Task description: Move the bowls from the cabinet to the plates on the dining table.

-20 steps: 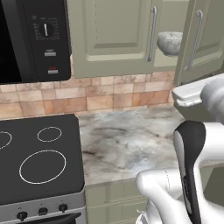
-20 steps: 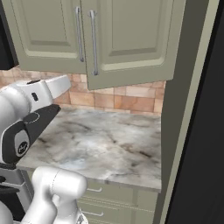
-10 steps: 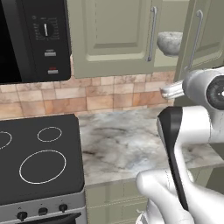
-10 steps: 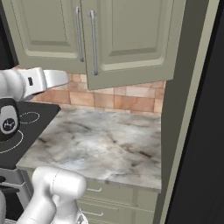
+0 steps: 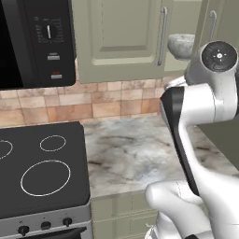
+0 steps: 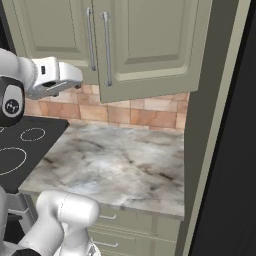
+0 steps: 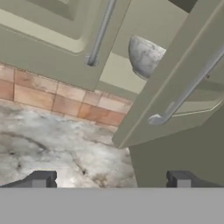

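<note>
At far left a black oven panel (image 5: 44,42) hangs over the black stove (image 5: 39,170). Beside it, a tan tile backsplash (image 5: 112,100) rises behind the grey-veined marble worktop (image 5: 135,156). Above, the sage-green cabinet (image 5: 121,37) has one door swung ajar, its long silver handles (image 7: 101,33) vertical. Inside on the shelf the mottled grey bowl (image 7: 146,57) sits upright, mouth upward, partly hidden by the open door (image 7: 183,83). The gripper (image 7: 109,180) stands spread wide, holding nothing, below the bowl.
</note>
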Available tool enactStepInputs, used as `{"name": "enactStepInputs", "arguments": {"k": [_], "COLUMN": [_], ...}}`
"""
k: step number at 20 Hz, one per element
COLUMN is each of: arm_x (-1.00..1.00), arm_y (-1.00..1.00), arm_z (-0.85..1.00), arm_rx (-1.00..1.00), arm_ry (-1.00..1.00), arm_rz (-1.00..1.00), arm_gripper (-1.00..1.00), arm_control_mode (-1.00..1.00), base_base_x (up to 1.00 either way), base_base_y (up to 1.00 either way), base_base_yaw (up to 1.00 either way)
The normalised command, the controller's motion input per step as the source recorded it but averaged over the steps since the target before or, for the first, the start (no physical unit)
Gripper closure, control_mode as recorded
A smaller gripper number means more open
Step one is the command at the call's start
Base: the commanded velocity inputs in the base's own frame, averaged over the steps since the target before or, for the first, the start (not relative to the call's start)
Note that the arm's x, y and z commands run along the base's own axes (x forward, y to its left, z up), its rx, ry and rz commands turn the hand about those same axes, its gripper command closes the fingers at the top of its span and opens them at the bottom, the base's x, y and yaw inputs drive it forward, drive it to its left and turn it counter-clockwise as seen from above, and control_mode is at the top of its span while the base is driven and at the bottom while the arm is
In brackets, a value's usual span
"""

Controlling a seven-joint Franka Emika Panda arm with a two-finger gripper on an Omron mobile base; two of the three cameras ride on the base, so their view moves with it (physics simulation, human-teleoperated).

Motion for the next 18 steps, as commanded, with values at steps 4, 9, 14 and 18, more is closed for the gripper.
{"name": "enactStepInputs", "arguments": {"k": [4,9,14,18], "arm_x": [0.29,0.1,0.24,0.43], "arm_y": [0.0,0.11,0.02,0.0], "arm_z": [-0.01,-0.05,-0.03,-0.01], "arm_rx": [-0.03,-0.08,-0.18,-0.25], "arm_ry": [0.11,0.06,0.01,0.0], "arm_rz": [0.0,0.0,0.0,0.0], "arm_gripper": [-1.0,-1.0,-1.0,-1.0], "arm_control_mode": [-1.0,-1.0,-1.0,-1.0], "base_base_x": [0.0,0.0,0.0,0.0], "base_base_y": [0.0,0.0,0.0,0.0], "base_base_yaw": [0.0,0.0,0.0,0.0]}}
